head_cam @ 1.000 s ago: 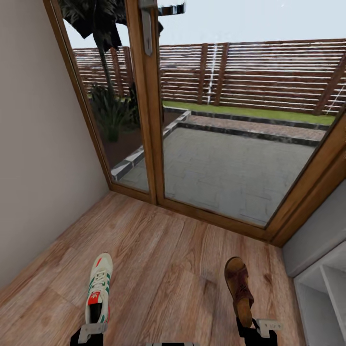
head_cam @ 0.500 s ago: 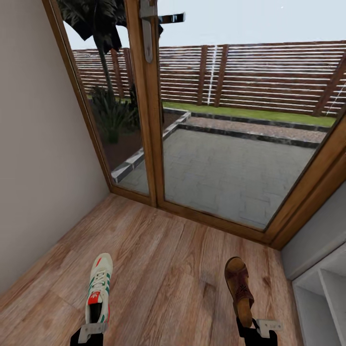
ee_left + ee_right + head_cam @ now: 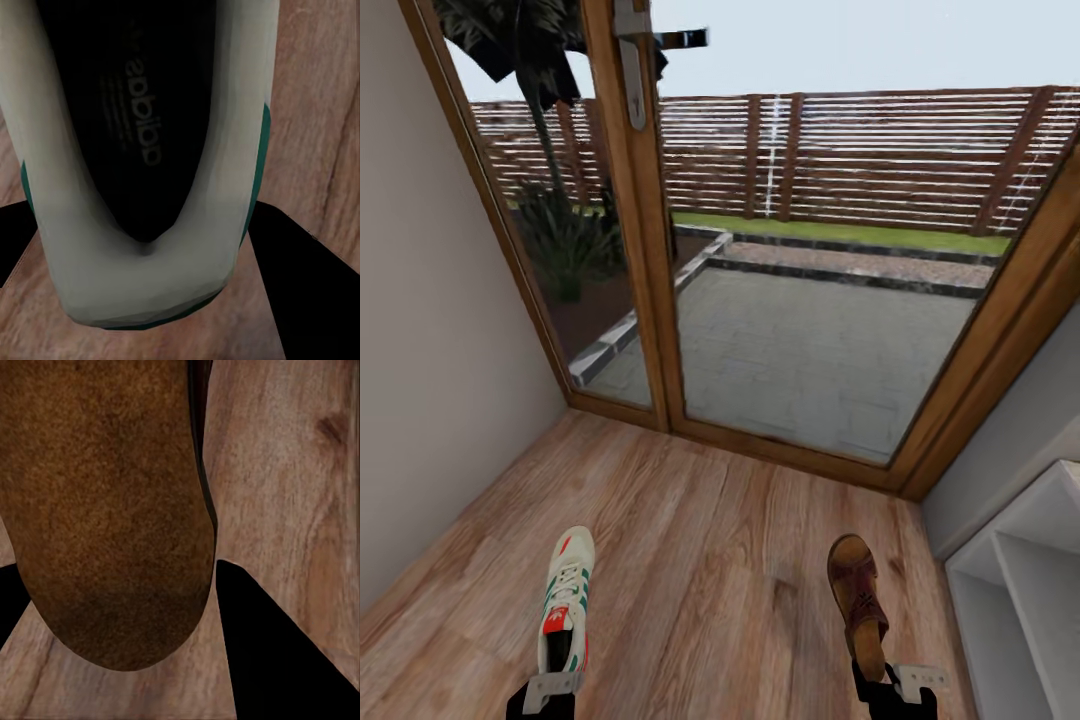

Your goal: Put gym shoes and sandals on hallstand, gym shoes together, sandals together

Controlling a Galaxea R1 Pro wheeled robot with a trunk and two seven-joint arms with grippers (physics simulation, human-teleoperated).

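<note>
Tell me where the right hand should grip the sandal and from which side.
Grip the sandal at its heel end, coming from behind along its length. The heel faces the right hand, and in the right wrist view its rounded heel sits between the fingers, narrow enough to pinch across.

My head camera looks forward and down from high up, with the light brown wood-plank floor (image 3: 700,560) across the lower frame, the wood-framed glass door (image 3: 650,230) filling the upper part, and the white open-fronted shoe rack (image 3: 1015,580) at the lower right edge. My left wrist camera sits very close behind the heel of the white sneaker with teal stripes (image 3: 142,187), which the head view shares at lower left (image 3: 565,600). My right wrist camera is just as close over the dark-brown leather sandal (image 3: 105,510), shared at the head view's lower right (image 3: 857,600), with floor planks alongside in both wrist views.
</note>
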